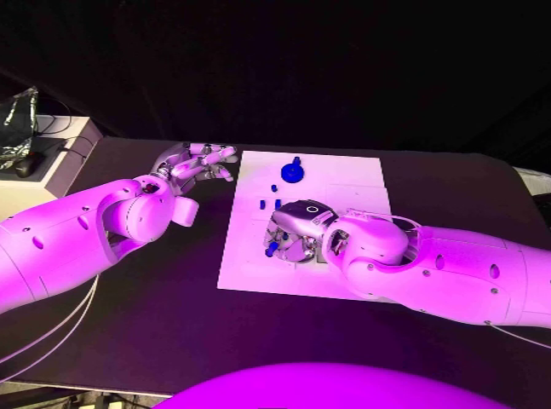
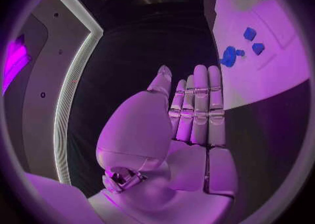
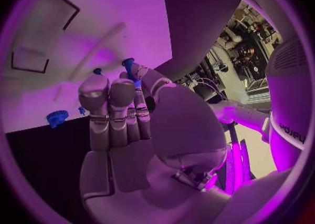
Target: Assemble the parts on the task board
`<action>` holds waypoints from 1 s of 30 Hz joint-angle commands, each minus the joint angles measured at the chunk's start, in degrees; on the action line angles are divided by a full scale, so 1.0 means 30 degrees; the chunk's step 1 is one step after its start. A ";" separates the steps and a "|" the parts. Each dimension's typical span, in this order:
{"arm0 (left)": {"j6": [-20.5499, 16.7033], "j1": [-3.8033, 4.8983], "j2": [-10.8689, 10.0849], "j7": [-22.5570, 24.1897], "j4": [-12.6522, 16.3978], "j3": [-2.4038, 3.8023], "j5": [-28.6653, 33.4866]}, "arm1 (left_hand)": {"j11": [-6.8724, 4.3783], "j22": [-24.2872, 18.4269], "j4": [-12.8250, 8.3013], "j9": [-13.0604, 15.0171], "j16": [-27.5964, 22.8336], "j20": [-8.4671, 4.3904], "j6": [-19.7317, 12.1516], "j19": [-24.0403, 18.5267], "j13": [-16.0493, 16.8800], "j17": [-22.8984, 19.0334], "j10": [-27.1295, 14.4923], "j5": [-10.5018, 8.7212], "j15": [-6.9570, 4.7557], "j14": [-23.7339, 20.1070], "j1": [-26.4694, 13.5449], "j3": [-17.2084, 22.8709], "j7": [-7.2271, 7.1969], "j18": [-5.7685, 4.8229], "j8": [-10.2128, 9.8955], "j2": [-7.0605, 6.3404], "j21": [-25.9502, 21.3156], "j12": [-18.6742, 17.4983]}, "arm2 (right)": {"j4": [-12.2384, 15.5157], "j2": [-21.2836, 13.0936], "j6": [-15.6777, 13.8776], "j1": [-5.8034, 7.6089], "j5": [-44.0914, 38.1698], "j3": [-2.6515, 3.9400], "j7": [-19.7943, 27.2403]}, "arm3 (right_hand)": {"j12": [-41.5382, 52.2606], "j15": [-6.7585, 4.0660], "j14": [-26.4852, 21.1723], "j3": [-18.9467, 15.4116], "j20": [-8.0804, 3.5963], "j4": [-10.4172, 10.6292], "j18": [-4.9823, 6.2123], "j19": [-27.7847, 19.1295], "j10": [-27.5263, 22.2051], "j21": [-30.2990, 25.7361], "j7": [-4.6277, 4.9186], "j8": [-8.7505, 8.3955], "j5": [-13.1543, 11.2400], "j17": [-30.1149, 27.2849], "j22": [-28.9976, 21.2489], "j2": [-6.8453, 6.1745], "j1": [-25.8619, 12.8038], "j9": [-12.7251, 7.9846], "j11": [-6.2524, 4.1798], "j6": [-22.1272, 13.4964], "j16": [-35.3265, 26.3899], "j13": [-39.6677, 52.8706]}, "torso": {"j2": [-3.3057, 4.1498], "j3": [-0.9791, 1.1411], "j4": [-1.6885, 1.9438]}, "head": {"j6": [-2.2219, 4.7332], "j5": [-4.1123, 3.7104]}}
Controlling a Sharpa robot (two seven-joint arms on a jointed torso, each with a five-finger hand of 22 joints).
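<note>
The white task board (image 1: 336, 175) lies in the middle of the black table. On its far part sits a round blue part (image 1: 292, 171), with small blue pieces (image 1: 272, 203) just in front of it. My right hand (image 1: 300, 228) hovers low over the board's near left area. It pinches a small blue peg (image 3: 129, 68) between the thumb and fingertips, and blue shows under the hand (image 1: 270, 249). My left hand (image 1: 197, 164) hangs over the table just left of the board, holding nothing. Its fingers (image 2: 197, 109) lie straight, pointing towards the round blue part (image 2: 229, 56).
A white stand (image 1: 36, 170) with a crumpled silver bag (image 1: 8, 128) and cables sits at the table's far left corner. Thin outlines (image 3: 29, 58) mark the board near the right hand. Bare black table (image 1: 164, 298) stretches in front of the board.
</note>
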 commanded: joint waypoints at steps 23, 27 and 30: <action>0.0256 0.0001 -0.0031 -0.0001 0.0079 0.0011 0.0046 | 0.0024 0.0041 0.0032 0.0030 -0.0093 -0.0040 -0.0041 0.0107 -0.0002 -0.0023 -0.0098 -0.0014 0.0100 -0.0004 -0.0059 -0.0128 0.0119 -0.0200 0.0099 0.0195 -0.0118 0.0083 | -0.0085 0.0246 0.0046 -0.0114 -0.0330 -0.0114 0.0635 | 0.0151 0.0616 -0.0127 -0.4039 0.0583 0.1079 0.1011 -0.0256 -0.3184 -0.4244 0.0098 0.0019 0.0202 -0.0301 0.0658 -0.1318 0.0013 -0.0259 0.0464 -0.2362 -0.0468 0.0016 | -0.0017 -0.0016 -0.0013 | 0.0010 0.0041; 0.0244 0.0001 -0.0032 -0.0019 0.0071 0.0011 0.0046 | 0.0024 0.0041 0.0032 0.0030 -0.0093 -0.0040 -0.0041 0.0107 -0.0002 -0.0023 -0.0098 -0.0014 0.0100 -0.0004 -0.0059 -0.0128 0.0119 -0.0200 0.0099 0.0195 -0.0118 0.0083 | -0.0101 0.0199 -0.0471 -0.0116 -0.0333 -0.0122 0.0648 | 0.0186 0.0698 -0.0132 -0.5429 0.0693 0.1459 0.1226 -0.0196 -0.3875 -0.6100 0.0060 0.0001 0.0143 -0.0472 0.0171 -0.1180 0.0677 -0.0263 0.0607 -0.2866 -0.0819 0.0018 | -0.0010 -0.0009 -0.0009 | 0.0006 0.0027; 0.0252 0.0001 -0.0030 -0.0034 0.0062 0.0011 0.0046 | 0.0024 0.0041 0.0032 0.0030 -0.0093 -0.0040 -0.0041 0.0107 -0.0002 -0.0023 -0.0098 -0.0014 0.0100 -0.0004 -0.0059 -0.0128 0.0119 -0.0200 0.0099 0.0195 -0.0118 0.0083 | -0.0107 0.0145 -0.0687 -0.0116 -0.0355 -0.0124 0.0633 | 0.0223 0.0742 -0.0120 -0.5804 0.0733 0.1692 0.1305 -0.0123 -0.4269 -0.6959 -0.0006 0.0015 0.0142 -0.0512 -0.0009 -0.1259 0.0944 -0.0260 0.0689 -0.3304 -0.0977 0.0010 | -0.0014 0.0002 -0.0009 | 0.0010 0.0017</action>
